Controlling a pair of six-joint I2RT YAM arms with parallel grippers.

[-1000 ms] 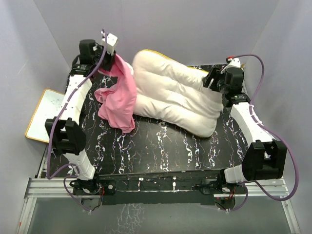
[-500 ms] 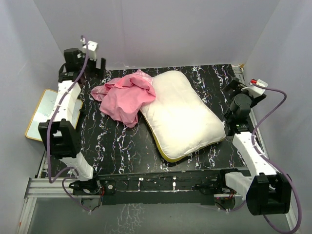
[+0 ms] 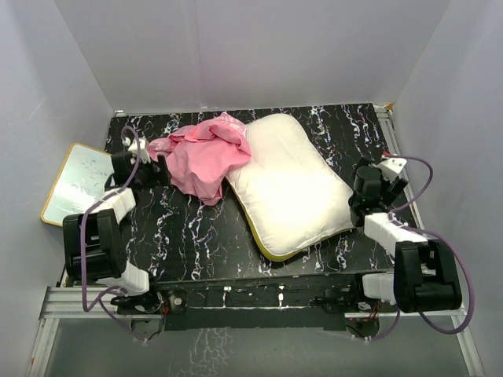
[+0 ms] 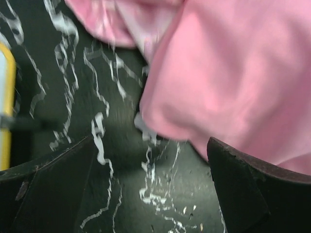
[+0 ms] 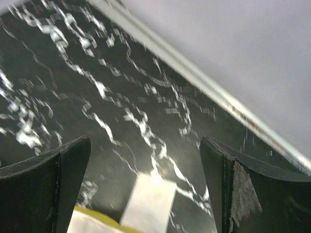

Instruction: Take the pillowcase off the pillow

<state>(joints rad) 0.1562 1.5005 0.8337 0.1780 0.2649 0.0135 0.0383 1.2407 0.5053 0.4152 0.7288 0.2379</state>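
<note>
The pink pillowcase lies crumpled on the table at the back left, quite off the pillow, its right side resting against the pillow's left edge. The white pillow with its yellow band lies flat in the middle right. My left gripper is low beside the pillowcase's left edge, open and empty; in the left wrist view the pink pillowcase fills the space just beyond the left gripper. My right gripper is by the pillow's right corner, open; in the right wrist view the right gripper has a white tag beyond it.
The table is black marble-patterned. A white board with a yellow frame lies just off its left edge. Grey walls close in the back and both sides, and a metal rail runs along the near edge.
Both grippers have opened and let go. The pillowcase and pillow dropped flat onto the table, and both arms have folded back down towards the near side.
</note>
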